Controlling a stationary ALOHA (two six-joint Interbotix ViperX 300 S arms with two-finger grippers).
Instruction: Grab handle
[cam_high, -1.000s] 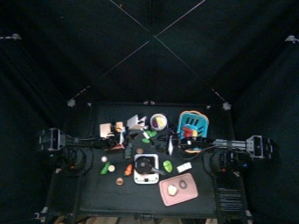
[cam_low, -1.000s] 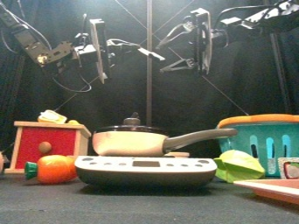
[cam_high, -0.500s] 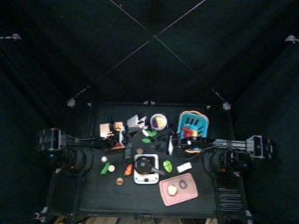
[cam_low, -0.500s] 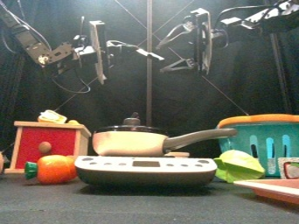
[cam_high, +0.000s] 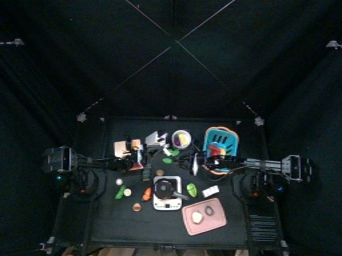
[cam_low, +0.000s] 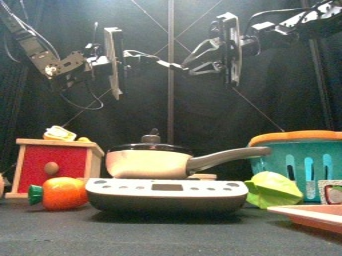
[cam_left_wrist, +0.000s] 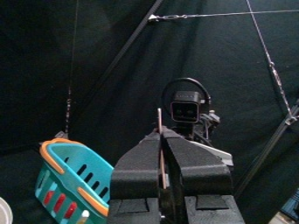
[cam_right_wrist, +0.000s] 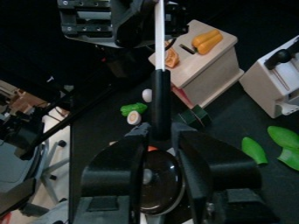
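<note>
Front view first: both arms hang high over the worktop (cam_low: 147, 236), well above everything on it. On the left wrist view, the left gripper (cam_left_wrist: 163, 140) has its jaws only a narrow slit apart with a thin stick between them, so it is holding something. On the right wrist view, the right gripper (cam_right_wrist: 155, 131) has its jaws standing apart and it grips nothing; I look down past them at the dark round pan far below.

The pan (cam_low: 144, 160) sits with its lid on, on a flat grey cooktop (cam_low: 167, 193) in the middle of the worktop. Its handle (cam_low: 227, 157), not the black knife handle I am after, sticks out level toward the right arm's side, and neither gripper is touching it.

Beside the cooktop on the left arm's side stand a red wooden box (cam_low: 56, 160) and an orange carrot (cam_low: 63, 193). On the other side are a green leafy piece (cam_low: 274, 188), a teal basket (cam_low: 302, 160) with an orange rim, and the edge of a pink board (cam_low: 315, 216). Black curtains (cam_low: 274, 110) close the pen behind, with thin poles and cables crossing in front of them
</note>
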